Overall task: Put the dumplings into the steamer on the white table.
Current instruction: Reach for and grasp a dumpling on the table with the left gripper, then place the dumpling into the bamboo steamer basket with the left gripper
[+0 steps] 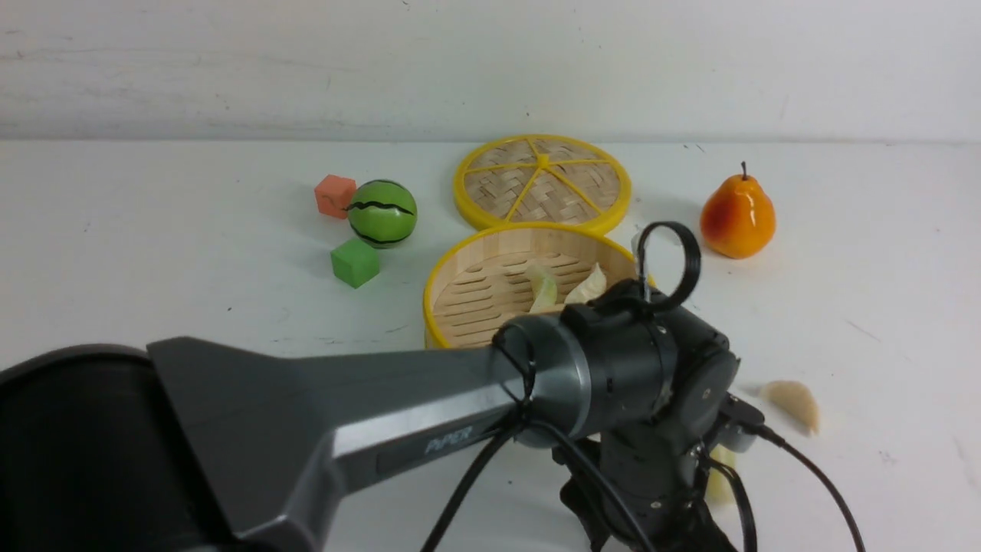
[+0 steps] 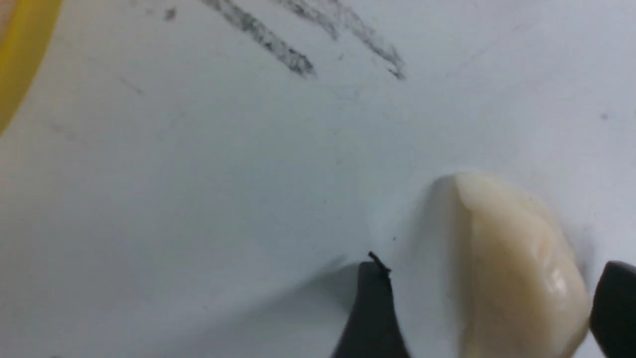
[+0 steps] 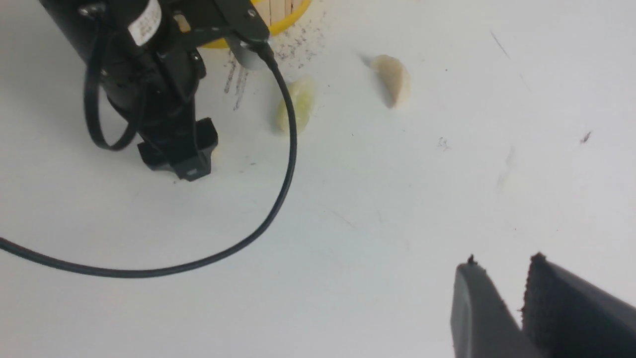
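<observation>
Where the white desk (image 1: 153,253) fills the front view, the left arm (image 1: 383,414) is seen stretched across the foreground from the left, its wrist bent downward in front of the steamer (image 1: 490,247). The steamer is set upright near the middle of the desk, and the woven lid (image 1: 542,182) is laid flat just behind it. A pear (image 1: 737,217) is stood to the right of the lid, apart from it. To the left of the steamer, a striped green ball (image 1: 382,213) is placed just beside an orange cube (image 1: 335,195) and a green cube (image 1: 355,262).

The left claw (image 2: 494,278) is held released, low over the desk. Its fingers are spread either side of a pale dumpling (image 2: 516,268) that lies on the surface. A gap is seen at one finger; contact at the other cannot be told. The right claw (image 3: 503,263) is held above bare desk with only a narrow gap between its fingers, and nothing is grasped.

Two dumplings (image 1: 542,290) are lodged inside the steamer on its slatted floor. A cream dumpling (image 1: 793,402) is left on the desk to the right of the left wrist, and a yellow-green dumpling (image 3: 296,102) is seen between it and the left claw.
</observation>
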Robot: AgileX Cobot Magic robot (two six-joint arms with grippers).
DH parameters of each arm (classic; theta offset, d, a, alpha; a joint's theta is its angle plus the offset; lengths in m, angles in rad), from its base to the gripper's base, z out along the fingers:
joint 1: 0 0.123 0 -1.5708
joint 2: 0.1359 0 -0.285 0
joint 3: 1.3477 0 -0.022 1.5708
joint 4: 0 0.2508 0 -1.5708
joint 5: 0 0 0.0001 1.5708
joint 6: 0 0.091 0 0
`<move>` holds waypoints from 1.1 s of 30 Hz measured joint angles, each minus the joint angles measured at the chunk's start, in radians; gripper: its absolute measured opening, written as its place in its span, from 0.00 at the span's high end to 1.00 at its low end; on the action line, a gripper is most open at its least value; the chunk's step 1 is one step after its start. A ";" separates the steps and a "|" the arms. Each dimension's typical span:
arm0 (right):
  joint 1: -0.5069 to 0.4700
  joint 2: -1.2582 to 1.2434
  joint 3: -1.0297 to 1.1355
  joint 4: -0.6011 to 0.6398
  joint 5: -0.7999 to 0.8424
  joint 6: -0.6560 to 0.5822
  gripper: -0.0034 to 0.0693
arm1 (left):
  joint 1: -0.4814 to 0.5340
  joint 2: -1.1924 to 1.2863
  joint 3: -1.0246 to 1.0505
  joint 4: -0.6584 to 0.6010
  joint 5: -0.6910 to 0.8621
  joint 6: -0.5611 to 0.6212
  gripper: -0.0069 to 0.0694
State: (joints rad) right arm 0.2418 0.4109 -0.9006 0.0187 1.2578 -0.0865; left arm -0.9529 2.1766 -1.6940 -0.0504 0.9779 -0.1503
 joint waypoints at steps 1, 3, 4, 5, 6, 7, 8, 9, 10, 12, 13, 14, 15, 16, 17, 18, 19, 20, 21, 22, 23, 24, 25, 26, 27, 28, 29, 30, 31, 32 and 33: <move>0.009 0.000 0.000 0.001 0.000 0.000 0.74 | 0.000 0.000 0.000 0.000 -0.003 0.000 0.25; 0.034 0.000 0.000 0.001 0.000 0.000 0.74 | 0.000 0.000 0.000 0.002 -0.002 -0.003 0.35; 0.043 0.000 0.000 0.000 0.000 0.000 0.74 | 0.000 0.000 0.000 0.002 0.001 -0.004 0.40; 0.051 0.000 0.000 -0.001 0.000 0.000 0.74 | 0.000 0.000 0.000 0.002 0.003 -0.004 0.45; 0.060 0.000 0.000 -0.003 0.000 0.000 0.73 | 0.000 -0.001 0.000 0.001 0.009 -0.004 0.53; 0.068 0.000 0.000 -0.007 0.000 0.000 0.73 | 0.000 -0.009 0.000 0.001 0.014 -0.004 0.62; 0.069 0.000 0.000 -0.008 0.000 0.000 0.73 | 0.000 -0.017 0.000 0.001 0.019 -0.004 0.62; 0.070 0.000 0.000 -0.010 0.000 0.000 0.73 | 0.000 -0.033 0.000 0.002 0.027 -0.004 0.61; 0.071 0.000 0.000 -0.011 0.000 0.000 0.73 | 0.001 -0.053 -0.001 0.010 0.031 -0.006 0.61; 0.071 0.000 0.000 -0.019 0.000 0.000 0.72 | 0.003 -0.092 -0.020 0.035 0.044 -0.014 0.61; 0.071 0.000 0.000 -0.019 0.000 0.000 0.72 | 0.006 -0.112 -0.035 0.050 0.046 -0.024 0.61; 0.072 0.000 0.000 -0.019 0.000 0.000 0.72 | 0.017 -0.146 -0.062 0.078 0.048 -0.044 0.61; 0.072 0.000 0.000 -0.019 0.000 0.000 0.72 | 0.027 -0.157 -0.084 0.093 0.050 -0.055 0.61; 0.072 0.000 0.000 -0.019 0.000 0.000 0.72 | 0.048 -0.177 -0.122 0.110 0.054 -0.084 0.61; 0.072 0.000 0.000 -0.019 -0.001 0.000 0.72 | 0.071 -0.183 -0.155 0.117 0.061 -0.102 0.61; 0.072 0.000 0.000 -0.019 -0.002 0.000 0.72 | 0.077 -0.184 -0.162 0.119 0.062 -0.111 0.61; 0.072 0.000 0.000 -0.019 -0.004 0.000 0.72 | 0.124 -0.185 -0.211 0.122 0.080 -0.139 0.61; 0.072 0.000 0.000 -0.019 -0.004 0.000 0.72 | 0.158 -0.180 -0.235 0.117 0.092 -0.154 0.61; 0.072 0.000 0.000 -0.019 -0.004 0.000 0.72 | 0.171 -0.177 -0.244 0.114 0.097 -0.161 0.61; 0.072 0.000 0.000 -0.019 -0.007 0.000 0.72 | 0.212 -0.169 -0.263 0.105 0.104 -0.168 0.61; 0.072 0.000 0.000 -0.019 -0.011 0.000 0.72 | 0.250 -0.156 -0.274 0.095 0.100 -0.171 0.61; 0.072 0.000 0.000 -0.019 -0.011 0.000 0.72 | 0.262 -0.153 -0.276 0.094 0.098 -0.171 0.61; 0.073 0.000 0.000 -0.013 -0.019 0.000 0.72 | 0.304 -0.134 -0.280 0.091 0.085 -0.171 0.61; 0.075 0.000 0.000 -0.012 -0.022 0.000 0.72 | 0.324 -0.121 -0.280 0.090 0.072 -0.171 0.61; 0.078 0.000 0.000 -0.009 -0.026 0.000 0.72 | 0.337 -0.109 -0.280 0.089 0.059 -0.171 0.61; 0.079 0.000 0.000 -0.008 -0.026 0.000 0.72 | 0.343 -0.103 -0.280 0.089 0.052 -0.171 0.61; 0.082 0.000 0.000 -0.007 -0.028 0.000 0.72 | 0.359 -0.083 -0.280 0.089 0.027 -0.171 0.61; 0.086 0.000 0.000 -0.007 -0.030 0.000 0.71 | 0.367 -0.068 -0.280 0.087 0.011 -0.171 0.61; 0.090 0.000 0.001 -0.008 -0.033 0.000 0.71 | 0.373 -0.055 -0.280 0.085 -0.002 -0.171 0.61; 0.095 0.000 0.005 -0.008 -0.036 0.000 0.71 | 0.380 -0.036 -0.280 0.084 -0.020 -0.172 0.61; 0.100 0.000 0.015 -0.008 -0.043 0.000 0.71 | 0.385 -0.019 -0.280 0.085 -0.036 -0.180 0.61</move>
State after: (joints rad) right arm 0.3414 0.4109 -0.8854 0.0105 1.2149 -0.0865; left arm -0.5682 2.1581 -1.9740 0.0345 0.9418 -0.3301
